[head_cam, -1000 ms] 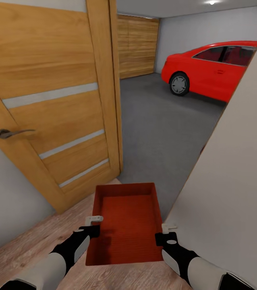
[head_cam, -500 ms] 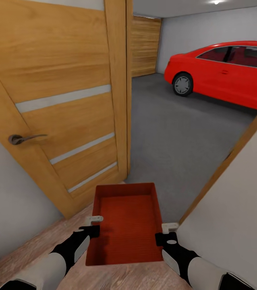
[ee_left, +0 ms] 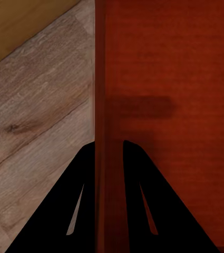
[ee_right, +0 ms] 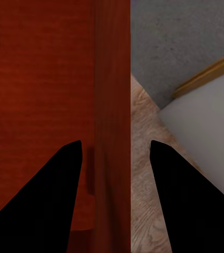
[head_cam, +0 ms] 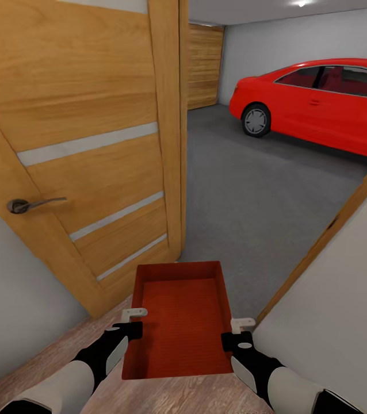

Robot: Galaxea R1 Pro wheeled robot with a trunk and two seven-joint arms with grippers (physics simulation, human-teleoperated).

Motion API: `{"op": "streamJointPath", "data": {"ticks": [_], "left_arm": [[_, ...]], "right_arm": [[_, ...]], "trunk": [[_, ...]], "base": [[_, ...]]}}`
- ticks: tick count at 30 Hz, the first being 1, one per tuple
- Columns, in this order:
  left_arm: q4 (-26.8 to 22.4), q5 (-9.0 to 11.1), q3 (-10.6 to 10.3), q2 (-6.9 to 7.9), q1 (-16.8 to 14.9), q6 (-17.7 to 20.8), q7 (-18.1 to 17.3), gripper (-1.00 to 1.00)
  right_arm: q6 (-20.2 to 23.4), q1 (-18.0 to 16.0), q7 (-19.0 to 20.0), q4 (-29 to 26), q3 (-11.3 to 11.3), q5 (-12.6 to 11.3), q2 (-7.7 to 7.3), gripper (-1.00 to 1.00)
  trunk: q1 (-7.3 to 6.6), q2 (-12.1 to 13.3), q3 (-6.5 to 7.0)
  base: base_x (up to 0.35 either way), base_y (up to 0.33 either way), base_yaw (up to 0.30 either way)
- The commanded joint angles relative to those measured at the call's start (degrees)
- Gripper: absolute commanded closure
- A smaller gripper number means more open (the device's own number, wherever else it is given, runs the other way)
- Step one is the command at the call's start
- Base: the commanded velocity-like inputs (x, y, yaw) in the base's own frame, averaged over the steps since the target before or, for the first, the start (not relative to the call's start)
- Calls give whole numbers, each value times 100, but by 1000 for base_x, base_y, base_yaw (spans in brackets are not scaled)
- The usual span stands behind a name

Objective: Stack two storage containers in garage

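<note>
A storage container [head_cam: 179, 322] sits between both hands, door [head_cam: 85, 144] left, car [head_cam: 321, 103] ahead on the floor [head_cam: 252, 195].

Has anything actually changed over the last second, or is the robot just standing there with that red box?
The view has shifted: more of the red car and the grey garage floor shows past the open wooden door, so the robot itself has turned or rolled towards the doorway. The storage container sits just as before, with the left gripper and right gripper each straddling a side wall.

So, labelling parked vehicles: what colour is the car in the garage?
Bright red car, with dark windows; clearest in the head view.
</note>
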Motion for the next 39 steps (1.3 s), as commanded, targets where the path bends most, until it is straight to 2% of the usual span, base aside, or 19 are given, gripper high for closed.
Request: {"op": "streamJointPath", "data": {"ticks": [1, 18, 23, 39], "left_arm": [[-33, -12, -214, 31, 0, -31, 86, 100], [-33, -12, -214, 23, 0, -31, 86, 100], [-33, -12, -214, 22, 0, -30, 79, 100], [-33, -12, -214, 22, 0, -23, 74, 100]], "right_arm": [[-17, -6, -17, 18, 18, -224, -31, 100], [-14, -6, -13, 18, 23, -225, -26, 100], [-14, -6, -18, 18, 26, -227, -30, 100], [-12, -6, -11, 18, 25, -230, -30, 100]], "trunk": [[3, -10, -9], [3, -10, -9], [3, -10, -9], [3, -10, -9]], "base": [[2, 2, -224], [0, 0, -229], [6, 24, -101], [130, 269, -3]]}}
